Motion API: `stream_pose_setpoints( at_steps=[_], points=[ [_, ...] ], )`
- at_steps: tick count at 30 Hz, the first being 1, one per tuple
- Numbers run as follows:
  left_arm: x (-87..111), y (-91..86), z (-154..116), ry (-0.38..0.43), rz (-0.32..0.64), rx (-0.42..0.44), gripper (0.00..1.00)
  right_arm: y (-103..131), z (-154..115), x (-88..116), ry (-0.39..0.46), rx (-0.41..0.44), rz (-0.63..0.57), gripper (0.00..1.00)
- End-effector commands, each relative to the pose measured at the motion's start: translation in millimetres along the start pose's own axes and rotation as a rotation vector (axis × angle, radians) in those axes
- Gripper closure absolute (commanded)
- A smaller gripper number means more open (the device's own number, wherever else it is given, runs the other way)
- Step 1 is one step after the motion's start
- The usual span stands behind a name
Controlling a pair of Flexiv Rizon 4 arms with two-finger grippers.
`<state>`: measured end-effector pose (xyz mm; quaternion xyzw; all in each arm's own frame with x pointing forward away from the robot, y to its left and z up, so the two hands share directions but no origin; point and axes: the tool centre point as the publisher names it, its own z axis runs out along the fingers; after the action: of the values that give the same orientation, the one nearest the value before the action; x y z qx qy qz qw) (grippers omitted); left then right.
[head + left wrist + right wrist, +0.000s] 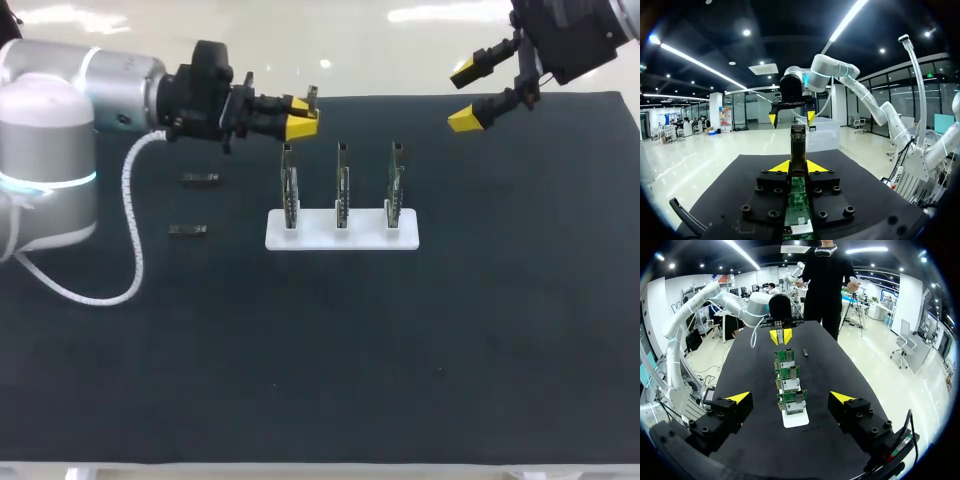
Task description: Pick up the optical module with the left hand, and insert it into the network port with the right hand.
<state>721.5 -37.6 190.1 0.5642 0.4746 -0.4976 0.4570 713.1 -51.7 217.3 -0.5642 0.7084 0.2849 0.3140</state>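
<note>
Your left jaws are gripping the slim dark optical module [798, 147]; your right jaws are hanging wide open.

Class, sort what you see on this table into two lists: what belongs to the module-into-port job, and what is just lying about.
Belongs to the job: optical module, gripped by the left pincer; right pincer, open; three upright boards on their white base.

Lying about: a small dark piece and another dark piece, flat on the mat.
</note>
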Motion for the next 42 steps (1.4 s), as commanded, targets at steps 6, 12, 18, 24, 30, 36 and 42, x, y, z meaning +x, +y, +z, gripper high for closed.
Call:
stream_pose_setpoints(
  at_steps=[6,12,18,24,30,36,42],
  points=[
    [-1.2,-7.1,1,-0.004,-0.008,-0.007,1.0,0,0,0,-0.002,0.0,-0.001,0.0],
    [-1.2,-7.1,1,-0.004,-0.008,-0.007,1.0,0,0,0,-0.002,0.0,-0.001,0.0],
    [-1.2,-7.1,1,-0.004,-0.008,-0.007,1.0,0,0,0,-0.002,0.0,-0.001,0.0],
    [-1.2,-7.1,1,-0.004,-0.008,-0.007,1.0,0,0,0,-0.002,0.0,-0.001,0.0],
    [-1.2,-7.1,1,-0.004,-0.008,-0.007,1.0,0,0,0,-0.002,0.0,-0.001,0.0],
    [-1.2,-7.1,1,-0.004,-0.008,-0.007,1.0,-3,9,-26,0.031,-0.071,-0.054,0.0],
    [-1.2,-7.1,1,-0.004,-0.008,-0.007,1.0,-7,24,-54,0.054,-0.074,-0.083,0.0]
  ],
)
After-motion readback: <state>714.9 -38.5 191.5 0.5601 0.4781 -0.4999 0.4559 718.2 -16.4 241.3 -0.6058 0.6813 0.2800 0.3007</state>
